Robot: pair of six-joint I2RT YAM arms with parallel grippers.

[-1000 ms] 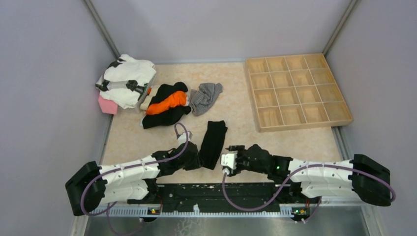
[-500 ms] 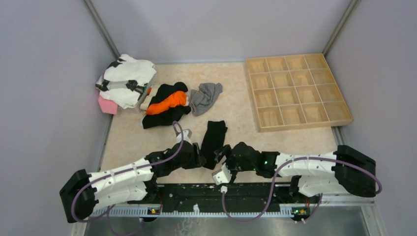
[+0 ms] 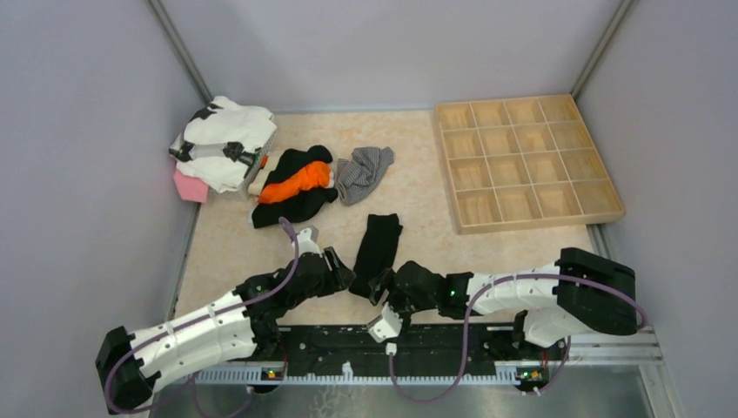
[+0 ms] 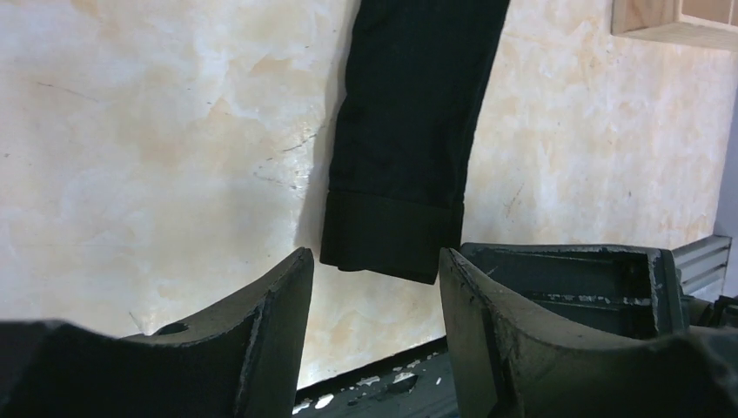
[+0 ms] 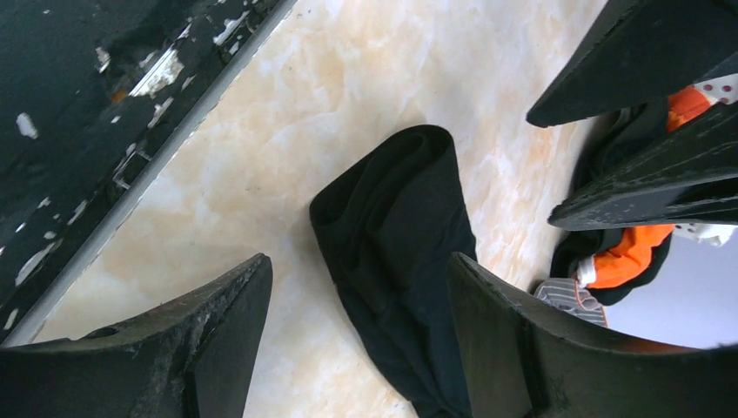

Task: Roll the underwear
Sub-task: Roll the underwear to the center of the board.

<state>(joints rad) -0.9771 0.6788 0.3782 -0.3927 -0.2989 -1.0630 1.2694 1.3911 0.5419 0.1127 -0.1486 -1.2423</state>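
Our left gripper (image 3: 345, 277) is partly open and holds nothing. Just right of it, the black underwear (image 3: 379, 242) lies long and flat on the table (image 3: 418, 196). Our right gripper (image 3: 380, 286), open too, waits by its near end. We should pinch both near corners and roll evenly. We see no words to read.

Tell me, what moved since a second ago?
The right gripper slid left, up to the near end of the black underwear. The left gripper crept slightly away from the bases, beside that same end, and its arm swung left. Both grippers are open, and nothing was grabbed or dropped. The black underwear, the grey underwear and the tray seem to have stayed put.
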